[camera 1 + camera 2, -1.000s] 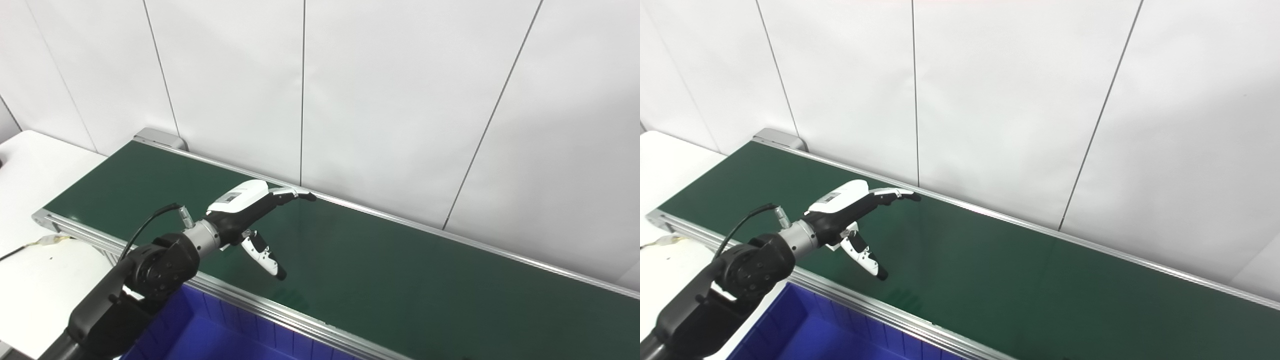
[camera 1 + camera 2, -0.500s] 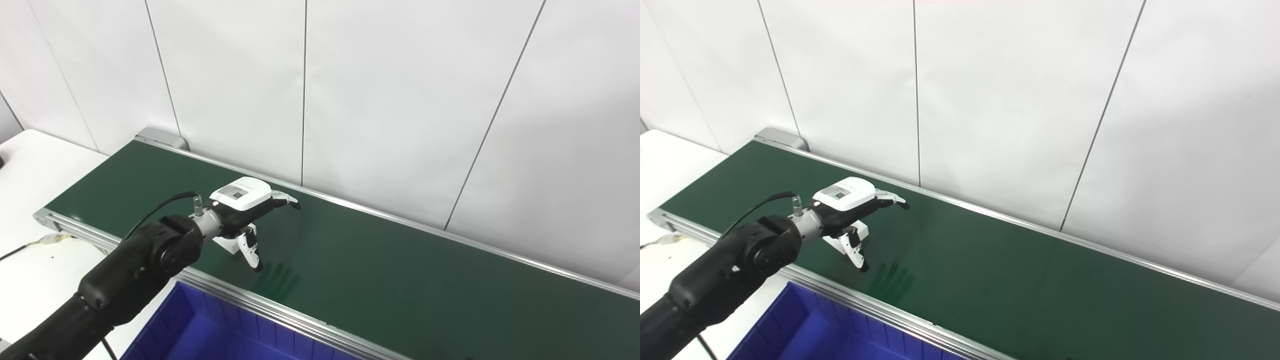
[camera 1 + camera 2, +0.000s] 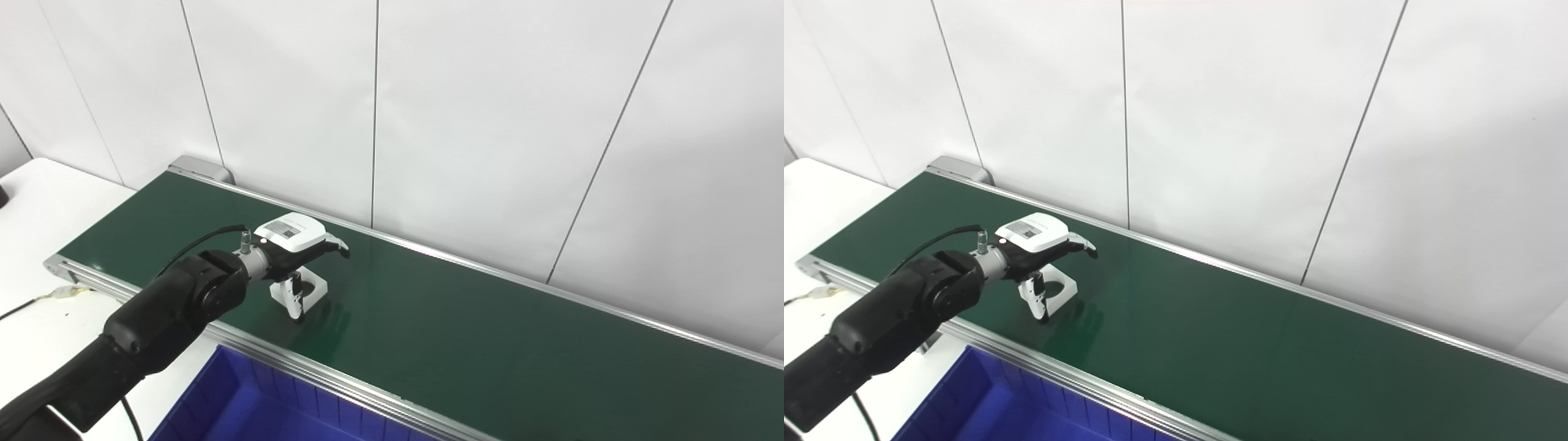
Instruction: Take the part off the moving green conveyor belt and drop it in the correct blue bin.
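White part [image 3: 301, 290] sits on the green conveyor belt [image 3: 490, 343] toward its left end, under the left robot hand [image 3: 293, 245], whose fingers are spread around it, thumb in front, not yet clamped. To my eye the pick is only beginning: closing, lifting and dropping into the blue bin [image 3: 257, 410] all remain.

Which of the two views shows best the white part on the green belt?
The right eye view: the white part shows more of its frame and hole beside the left hand. In the left eye view, the thumb covers more of it.
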`<state>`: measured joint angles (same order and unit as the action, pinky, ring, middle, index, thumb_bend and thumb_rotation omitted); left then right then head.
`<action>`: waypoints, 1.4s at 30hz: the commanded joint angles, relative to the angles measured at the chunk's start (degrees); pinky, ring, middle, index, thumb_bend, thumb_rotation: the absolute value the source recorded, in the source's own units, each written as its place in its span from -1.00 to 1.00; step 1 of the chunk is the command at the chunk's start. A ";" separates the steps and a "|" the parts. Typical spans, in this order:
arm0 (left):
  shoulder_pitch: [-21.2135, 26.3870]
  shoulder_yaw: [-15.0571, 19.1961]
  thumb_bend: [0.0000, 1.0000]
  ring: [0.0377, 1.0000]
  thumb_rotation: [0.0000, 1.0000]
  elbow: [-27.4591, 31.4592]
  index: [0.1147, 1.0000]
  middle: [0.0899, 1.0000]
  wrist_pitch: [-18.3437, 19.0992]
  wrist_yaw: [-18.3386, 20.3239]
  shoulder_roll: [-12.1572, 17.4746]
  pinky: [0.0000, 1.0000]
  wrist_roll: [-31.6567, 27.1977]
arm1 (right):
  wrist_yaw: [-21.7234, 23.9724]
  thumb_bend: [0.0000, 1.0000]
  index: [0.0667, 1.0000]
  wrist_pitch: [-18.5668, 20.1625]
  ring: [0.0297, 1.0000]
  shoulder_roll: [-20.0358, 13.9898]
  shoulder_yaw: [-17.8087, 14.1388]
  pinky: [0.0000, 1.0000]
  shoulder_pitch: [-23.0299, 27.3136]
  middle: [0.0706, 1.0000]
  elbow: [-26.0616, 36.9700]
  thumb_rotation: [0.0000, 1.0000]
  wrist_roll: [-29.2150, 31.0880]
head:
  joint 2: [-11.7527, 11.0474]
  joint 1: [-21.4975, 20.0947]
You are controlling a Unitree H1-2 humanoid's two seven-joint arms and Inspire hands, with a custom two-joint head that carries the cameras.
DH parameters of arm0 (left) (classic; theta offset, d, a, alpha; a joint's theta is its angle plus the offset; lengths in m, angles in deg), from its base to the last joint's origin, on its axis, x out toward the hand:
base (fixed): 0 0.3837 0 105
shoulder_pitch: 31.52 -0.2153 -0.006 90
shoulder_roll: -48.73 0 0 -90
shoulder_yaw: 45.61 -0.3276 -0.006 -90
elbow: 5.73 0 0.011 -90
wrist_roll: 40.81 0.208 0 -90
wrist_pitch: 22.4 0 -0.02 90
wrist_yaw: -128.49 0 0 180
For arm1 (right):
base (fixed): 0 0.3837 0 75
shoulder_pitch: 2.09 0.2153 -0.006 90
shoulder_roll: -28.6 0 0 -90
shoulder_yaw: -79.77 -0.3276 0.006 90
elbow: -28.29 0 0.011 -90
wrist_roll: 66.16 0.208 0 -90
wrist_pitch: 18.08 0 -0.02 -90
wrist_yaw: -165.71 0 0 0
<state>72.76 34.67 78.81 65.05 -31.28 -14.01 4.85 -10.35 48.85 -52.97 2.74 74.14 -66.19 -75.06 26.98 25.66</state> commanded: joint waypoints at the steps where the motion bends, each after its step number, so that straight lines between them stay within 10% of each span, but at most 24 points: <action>1: 2.96 0.42 0.83 0.61 -1.00 -0.48 0.62 0.70 -0.28 -1.72 1.48 0.40 0.48 | -0.08 0.22 0.88 -3.27 0.66 0.00 -0.26 0.57 0.23 0.72 1.42 -0.13 0.18 | 0.01 -0.06; 33: 6.11 -8.23 0.77 0.55 -1.00 -14.35 0.59 0.63 -0.50 -6.43 -2.63 0.42 4.84 | -0.25 0.25 0.88 -3.31 0.66 0.08 -0.28 0.57 -0.28 0.72 2.01 -0.13 0.47 | 0.37 -0.51; 40: 5.88 -10.37 0.64 0.46 -1.00 -17.70 0.34 0.44 -4.33 -11.75 -3.06 0.38 4.24 | -0.40 0.24 0.89 -3.38 0.65 0.11 -0.19 0.55 -0.27 0.71 2.04 -0.10 0.07 | 0.42 -0.75; 42: 5.98 -10.67 0.15 0.29 -1.00 -17.51 -0.07 -0.01 -4.48 -11.89 -2.99 0.44 4.10 | -0.40 0.25 0.89 -3.44 0.66 0.13 -0.19 0.56 -0.27 0.72 1.94 -0.10 0.24 | 0.43 -0.77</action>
<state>78.66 24.81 62.51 60.32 -42.70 -17.18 7.87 -10.40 48.84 -53.04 2.70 73.70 -65.67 -75.03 27.33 24.96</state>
